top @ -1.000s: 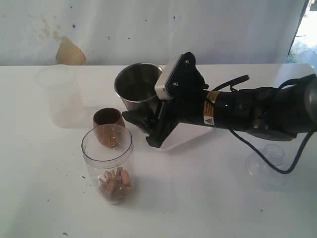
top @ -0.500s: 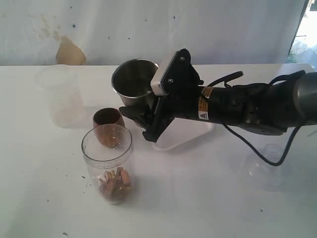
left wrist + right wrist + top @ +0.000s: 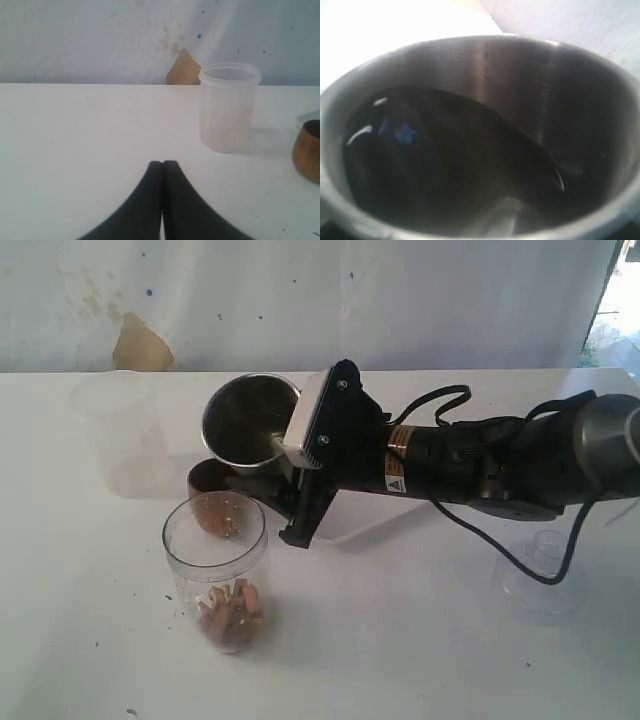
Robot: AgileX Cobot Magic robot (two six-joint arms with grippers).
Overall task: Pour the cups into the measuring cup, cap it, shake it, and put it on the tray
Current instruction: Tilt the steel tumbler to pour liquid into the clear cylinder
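Observation:
My right gripper (image 3: 268, 462) is shut on the steel tumbler (image 3: 248, 420) and holds it tilted in the air, above the brown wooden cup (image 3: 208, 478) and just behind the clear measuring cup (image 3: 216, 570). The measuring cup stands upright with brown bits in its bottom. In the right wrist view the tumbler's dark inside (image 3: 485, 65) fills the frame and hides the jaws. The white tray (image 3: 372, 514) lies mostly under the right arm. My left gripper (image 3: 163, 163) is shut on nothing, well above the table, and the wooden cup (image 3: 308, 157) shows at that view's edge.
A frosted translucent beaker (image 3: 124, 430) (image 3: 230, 107) stands at the back left. A clear round lid (image 3: 540, 568) lies on the table at the right. A brown stain (image 3: 138, 344) marks the wall behind the table.
The right arm has carried the steel tumbler a little leftwards and tilted it further. The measuring cup and the other things have not moved.

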